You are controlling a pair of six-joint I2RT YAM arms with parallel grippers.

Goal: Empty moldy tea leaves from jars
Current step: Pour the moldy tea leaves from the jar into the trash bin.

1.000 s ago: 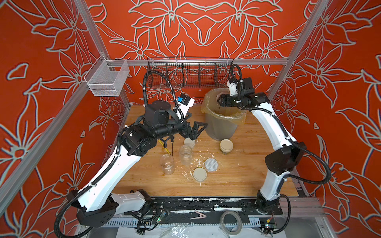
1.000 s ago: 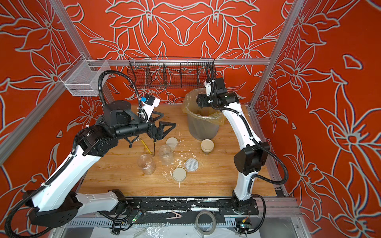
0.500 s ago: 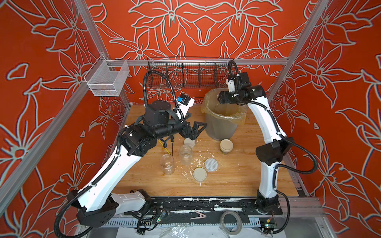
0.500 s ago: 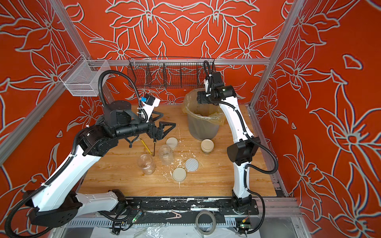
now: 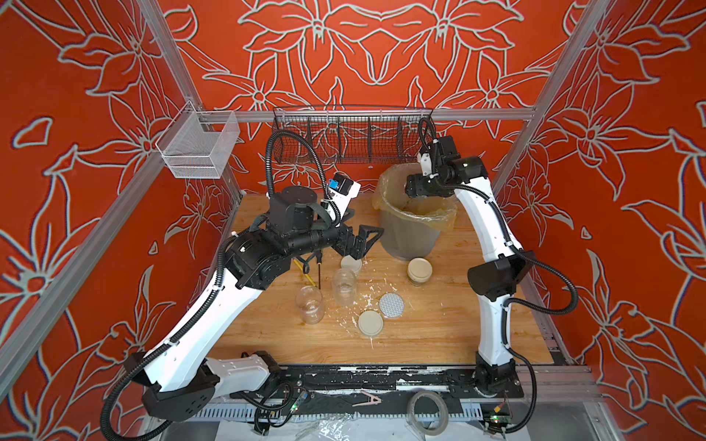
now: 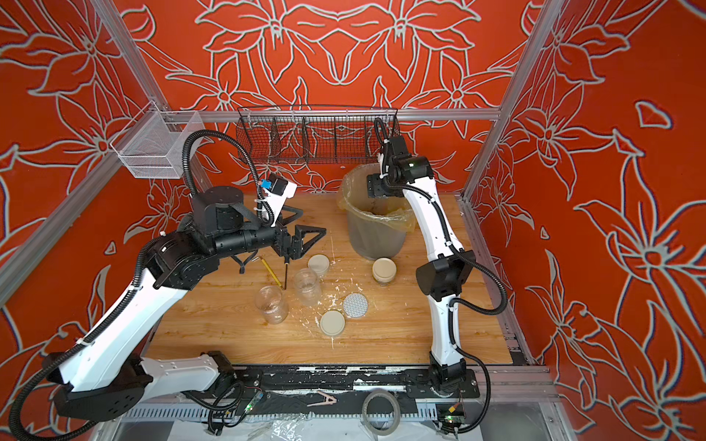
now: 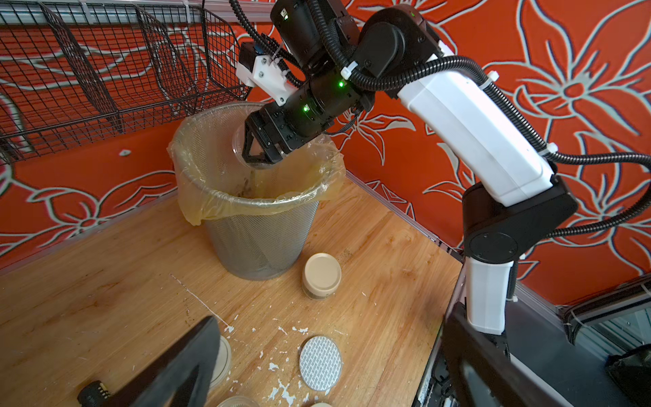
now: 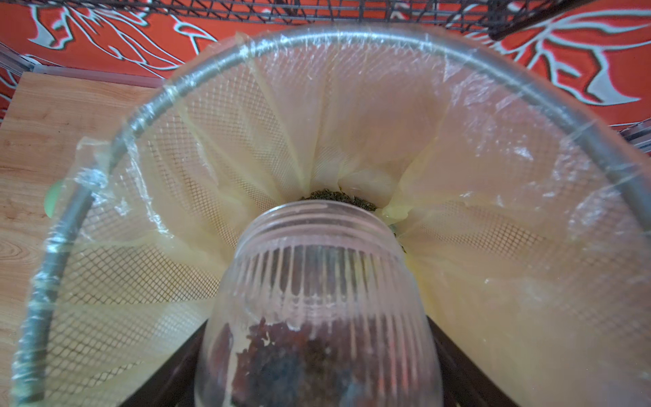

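Observation:
My right gripper (image 5: 410,187) is shut on a clear ribbed jar (image 8: 317,282), tipped mouth-down inside the lined grey bin (image 5: 408,236). Moldy tea leaves (image 8: 334,197) lie heaped at the bin's bottom, just past the jar's mouth. A dark blur shows through the jar's glass near my fingers. My left gripper (image 5: 365,242) hangs open and holds nothing, above the table left of the bin. Two open, empty jars (image 5: 310,303) (image 5: 344,284) stand below it. A closed jar with a cream lid (image 5: 419,270) stands in front of the bin, dark matter at its base (image 7: 318,292).
Loose lids lie on the table: a cream lid (image 5: 370,322), a dotted white lid (image 5: 391,304) and a second cream lid (image 5: 350,264). White paint flecks (image 5: 363,298) dot the wood. A yellow stick (image 5: 307,269) lies under my left wrist. A black wire basket (image 5: 351,137) hangs behind the bin.
My right arm's elbow has swung inward and its gripper has come down a little, with the jar still over the bin. The left arm has not moved.

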